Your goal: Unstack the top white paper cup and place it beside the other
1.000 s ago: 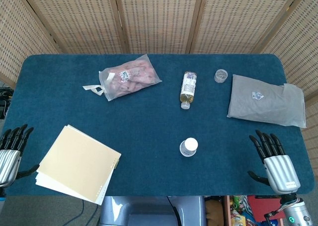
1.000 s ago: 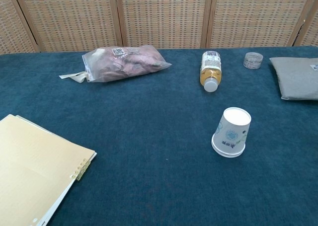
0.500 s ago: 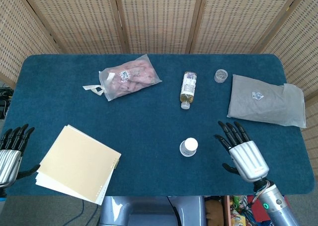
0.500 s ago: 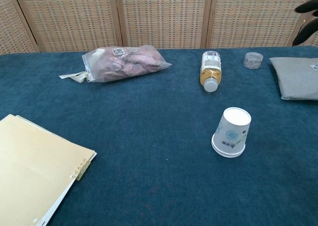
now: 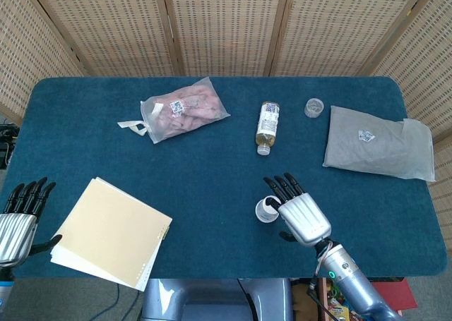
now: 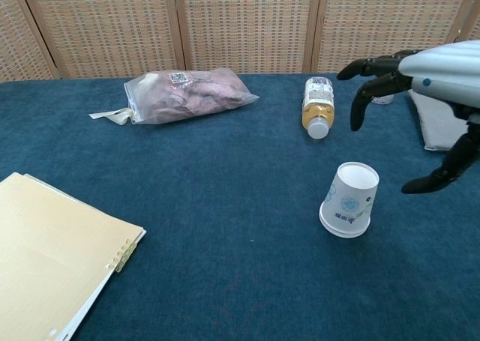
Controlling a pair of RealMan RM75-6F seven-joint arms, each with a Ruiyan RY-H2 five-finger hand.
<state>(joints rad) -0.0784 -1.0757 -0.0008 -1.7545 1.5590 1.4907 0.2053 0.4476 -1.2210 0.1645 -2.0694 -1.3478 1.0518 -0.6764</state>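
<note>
White paper cups (image 6: 346, 200) stand upside down as one stack near the front middle of the blue table (image 5: 92, 130); from the chest view I read a doubled rim at the base, so probably two cups nested, though I cannot separate them cleanly. I count one bottle (image 5: 267, 126) lying on its side, one clear bag of pinkish contents (image 5: 185, 108), one small jar (image 5: 314, 108), one grey pouch (image 5: 378, 142) and one tan notebook (image 5: 109, 231).

My right hand (image 5: 300, 212) has travelled left from the table's right edge over the last second and now hovers just beside and above the stack, fingers spread apart, holding nothing. In the chest view it (image 6: 420, 94) hangs above and to the right of the cups without touching them. My left hand (image 5: 20, 219) has stayed at the front left corner, fingers apart and empty. The cups have not moved.

From the head view my right hand partly covers the stack's right side. The notebook lies well apart on the left.
</note>
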